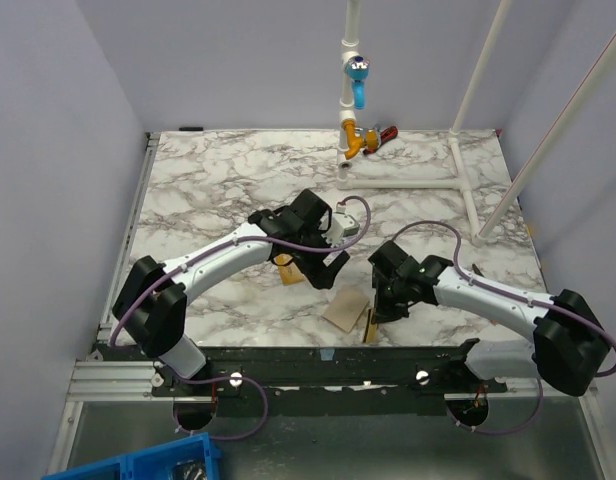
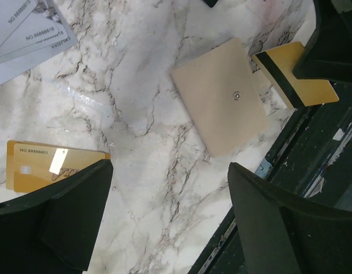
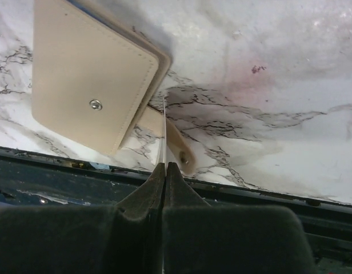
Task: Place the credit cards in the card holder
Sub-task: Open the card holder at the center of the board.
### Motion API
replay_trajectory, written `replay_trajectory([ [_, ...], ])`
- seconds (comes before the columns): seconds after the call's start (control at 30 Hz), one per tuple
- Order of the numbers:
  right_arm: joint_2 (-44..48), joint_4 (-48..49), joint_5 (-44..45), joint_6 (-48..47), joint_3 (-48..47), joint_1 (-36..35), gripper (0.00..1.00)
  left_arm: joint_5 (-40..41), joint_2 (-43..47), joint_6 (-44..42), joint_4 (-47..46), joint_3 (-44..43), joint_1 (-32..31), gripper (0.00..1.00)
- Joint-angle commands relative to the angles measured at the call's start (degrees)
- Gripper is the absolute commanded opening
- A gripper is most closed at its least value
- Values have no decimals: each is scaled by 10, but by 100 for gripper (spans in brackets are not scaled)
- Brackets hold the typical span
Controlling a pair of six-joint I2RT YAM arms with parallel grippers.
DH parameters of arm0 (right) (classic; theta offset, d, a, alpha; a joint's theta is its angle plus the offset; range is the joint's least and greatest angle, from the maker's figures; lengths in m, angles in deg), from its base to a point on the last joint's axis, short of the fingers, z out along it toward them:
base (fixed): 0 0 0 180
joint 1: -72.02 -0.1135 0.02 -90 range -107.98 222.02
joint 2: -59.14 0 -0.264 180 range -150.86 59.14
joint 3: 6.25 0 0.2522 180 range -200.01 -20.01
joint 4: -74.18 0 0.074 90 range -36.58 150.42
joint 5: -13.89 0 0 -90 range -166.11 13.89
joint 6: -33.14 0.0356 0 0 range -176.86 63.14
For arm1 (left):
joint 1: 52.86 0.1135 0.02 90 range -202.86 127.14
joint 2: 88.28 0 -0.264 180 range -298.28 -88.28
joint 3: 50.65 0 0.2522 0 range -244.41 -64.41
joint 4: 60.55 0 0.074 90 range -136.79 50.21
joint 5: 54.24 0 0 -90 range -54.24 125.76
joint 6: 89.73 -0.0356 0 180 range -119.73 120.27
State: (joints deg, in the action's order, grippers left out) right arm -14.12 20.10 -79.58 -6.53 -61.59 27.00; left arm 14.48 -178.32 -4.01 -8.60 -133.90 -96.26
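Note:
The beige card holder [image 1: 345, 308] lies closed near the table's front edge, snap stud up; it also shows in the left wrist view [image 2: 219, 97] and the right wrist view [image 3: 90, 85], its tab [image 3: 177, 142] sticking out. My right gripper [image 3: 164, 166] is shut on a gold card with a dark stripe [image 2: 293, 77], held on edge [image 3: 164, 134] beside the holder's tab side [image 1: 371, 325]. My left gripper [image 2: 170, 211] is open and empty above bare marble. A second gold card [image 2: 39, 165] lies by its left finger. Pale silver cards [image 2: 27, 34] lie farther off. No black card shows.
A white pipe frame [image 1: 428, 182] with coloured fittings [image 1: 356, 100] stands at the back, with a red-handled tool [image 1: 388, 133] beside it. The black front rail [image 1: 318, 355] runs just below the holder. A blue bin [image 1: 138, 465] sits below the table.

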Motion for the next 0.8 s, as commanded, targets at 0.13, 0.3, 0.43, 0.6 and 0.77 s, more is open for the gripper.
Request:
replay_trajectory([
  [0.13,38,44,32,35,54,-3,1,120,-19,22,-16,-29,-112,92],
  [0.3,52,74,50,47,86,-2,1,179,-58,22,-26,-35,-165,96],
  [0.43,75,92,51,57,117,-2,1,219,-89,38,-39,-40,-190,96],
  [0.6,102,96,59,67,140,1,1,226,-108,63,-50,-38,-208,99],
  [0.77,132,104,66,77,167,7,1,161,-76,61,-121,20,-213,99],
])
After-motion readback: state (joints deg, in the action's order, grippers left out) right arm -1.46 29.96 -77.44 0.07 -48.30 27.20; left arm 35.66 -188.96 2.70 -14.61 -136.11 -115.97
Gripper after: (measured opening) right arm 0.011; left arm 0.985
